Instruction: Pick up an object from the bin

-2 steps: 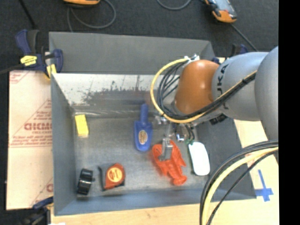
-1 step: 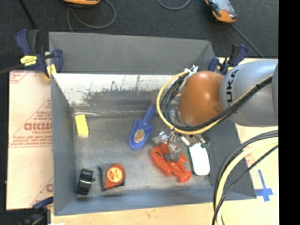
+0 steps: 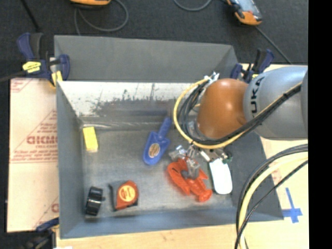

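Observation:
My gripper is low in the bin's right half, its metal fingers down on the upper end of an orange-red plastic tool that lies slantwise on the floor. Whether the fingers grip it cannot be made out. A white oblong thing lies just right of the gripper. A blue scoop-shaped thing with a round label lies just left of it, handle pointing up toward the back wall.
A yellow block lies at the left wall. A black thing and an orange and black tape measure sit near the front left corner. The arm's orange cover and cables hang over the bin's right side.

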`<state>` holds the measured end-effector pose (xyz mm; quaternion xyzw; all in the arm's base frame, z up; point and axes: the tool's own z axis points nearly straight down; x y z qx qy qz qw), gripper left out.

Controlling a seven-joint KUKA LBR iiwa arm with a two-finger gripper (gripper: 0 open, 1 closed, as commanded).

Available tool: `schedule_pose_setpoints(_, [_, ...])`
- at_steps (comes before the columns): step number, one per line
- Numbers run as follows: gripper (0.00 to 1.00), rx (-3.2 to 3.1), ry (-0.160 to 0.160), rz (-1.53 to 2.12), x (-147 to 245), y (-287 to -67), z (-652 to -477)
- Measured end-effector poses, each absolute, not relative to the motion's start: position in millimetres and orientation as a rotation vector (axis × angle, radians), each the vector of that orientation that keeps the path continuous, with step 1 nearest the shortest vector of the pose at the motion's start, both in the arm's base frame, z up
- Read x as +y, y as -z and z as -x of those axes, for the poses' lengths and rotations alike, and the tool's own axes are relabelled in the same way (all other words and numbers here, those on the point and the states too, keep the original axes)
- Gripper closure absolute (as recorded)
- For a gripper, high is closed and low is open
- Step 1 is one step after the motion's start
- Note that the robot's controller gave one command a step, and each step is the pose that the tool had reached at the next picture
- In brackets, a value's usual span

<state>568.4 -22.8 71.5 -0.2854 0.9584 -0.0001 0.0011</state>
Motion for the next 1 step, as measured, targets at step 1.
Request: schedule_pose_setpoints(1, [1.00,3.002,0.003,0.909,-45.1,-215.0,-549.8])
